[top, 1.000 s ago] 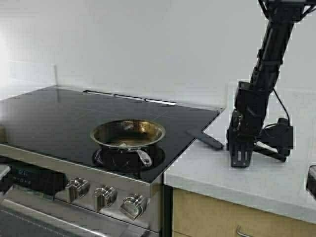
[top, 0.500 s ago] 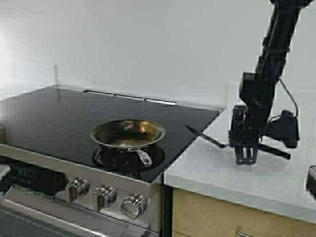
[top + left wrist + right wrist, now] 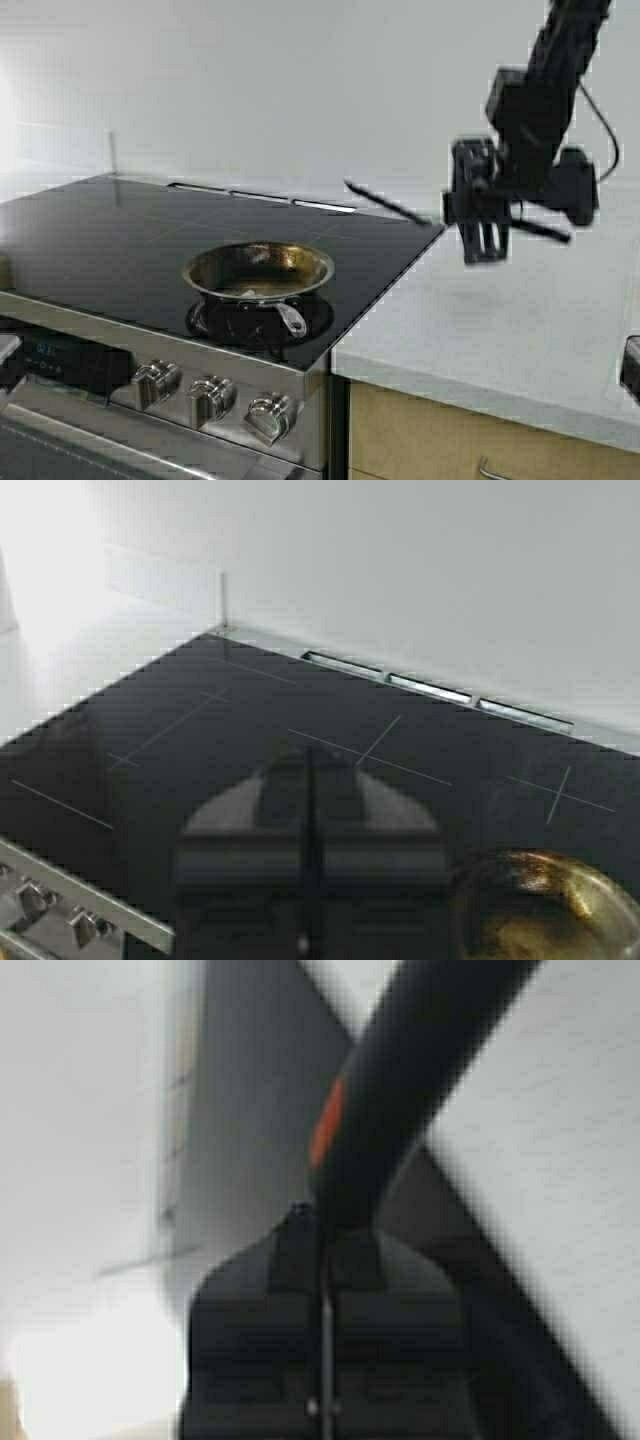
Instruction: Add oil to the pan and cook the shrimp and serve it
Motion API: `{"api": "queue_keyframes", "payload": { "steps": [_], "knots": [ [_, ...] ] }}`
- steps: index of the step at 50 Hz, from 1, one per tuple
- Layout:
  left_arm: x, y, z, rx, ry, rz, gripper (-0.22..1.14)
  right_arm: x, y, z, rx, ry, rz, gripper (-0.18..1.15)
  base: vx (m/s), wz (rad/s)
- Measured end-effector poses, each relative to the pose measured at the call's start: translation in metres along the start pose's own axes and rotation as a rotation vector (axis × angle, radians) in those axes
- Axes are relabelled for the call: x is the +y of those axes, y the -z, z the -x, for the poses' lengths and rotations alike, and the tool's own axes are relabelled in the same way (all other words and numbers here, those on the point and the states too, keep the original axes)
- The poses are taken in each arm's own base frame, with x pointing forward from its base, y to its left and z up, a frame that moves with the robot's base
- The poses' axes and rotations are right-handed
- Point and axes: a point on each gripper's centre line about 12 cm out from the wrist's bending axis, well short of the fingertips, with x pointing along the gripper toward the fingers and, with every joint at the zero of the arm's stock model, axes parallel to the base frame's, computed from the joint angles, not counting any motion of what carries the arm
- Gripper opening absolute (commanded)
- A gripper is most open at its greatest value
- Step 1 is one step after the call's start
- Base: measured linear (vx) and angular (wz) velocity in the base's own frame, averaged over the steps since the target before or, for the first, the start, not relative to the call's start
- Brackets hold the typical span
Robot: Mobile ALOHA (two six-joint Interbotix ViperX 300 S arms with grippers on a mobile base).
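On the black glass cooktop [image 3: 120, 235], near its front edge, the pan [image 3: 259, 270] sits over a burner zone with its short silver handle pointing toward the control knobs [image 3: 212, 397]. A pale item lies on the browned interior near the front wall; it is too small to identify with certainty as the shrimp. No oil container is visible in any view.

Right arm: raised above the white countertop [image 3: 500, 330], just right of the cooktop's right rear corner. The right gripper [image 3: 482, 240] points downward and is clenched on a spatula [image 3: 385, 203], a long dark utensil held roughly level in the air, its thin end extending left over the cooktop corner. The right wrist view confirms the grasp: the fingers [image 3: 400, 1300] meet on the black handle, which carries an orange mark.

Left arm: not visible in the high view. In the left wrist view, the left gripper [image 3: 310, 860] sits above the cooktop with its fingers pressed together, holding nothing, and the pan rim is just beside it.
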Motion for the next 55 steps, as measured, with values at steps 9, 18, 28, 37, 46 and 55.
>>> {"api": "queue_keyframes", "payload": {
  "steps": [9, 18, 28, 37, 46, 55],
  "knots": [
    [0.0, -0.001, 0.0, 0.0, 0.0, 0.049, 0.27, 0.039, 0.001, 0.025, -0.007, -0.095, 0.19, 0.07, 0.0, 0.0],
    [0.0, 0.002, -0.002, 0.017, -0.002, 0.066, 1.0, 0.091, 0.01, 0.057, -0.061, -0.218, 0.459, 0.08, 0.0, 0.0],
    [0.0, 0.016, -0.014, 0.101, -0.011, 0.165, 1.01, 0.126, 0.013, 0.082, -0.087, -0.297, 0.583, 0.07, 0.0, 0.0],
    [-0.018, 0.034, -0.025, 0.195, 0.067, 0.232, 1.02, 0.126, 0.017, 0.087, -0.046, -0.302, 0.642, 0.07, 0.0, 0.0],
    [-0.032, 0.052, -0.038, 0.241, 0.105, 0.327, 1.02, 0.122, 0.025, 0.089, 0.004, -0.321, 0.703, 0.08, 0.0, 0.0],
    [-0.051, 0.083, -0.052, 0.331, 0.154, 0.366, 1.02, 0.118, 0.026, 0.089, 0.034, -0.316, 0.752, 0.07, 0.0, 0.0]
  ]
}}
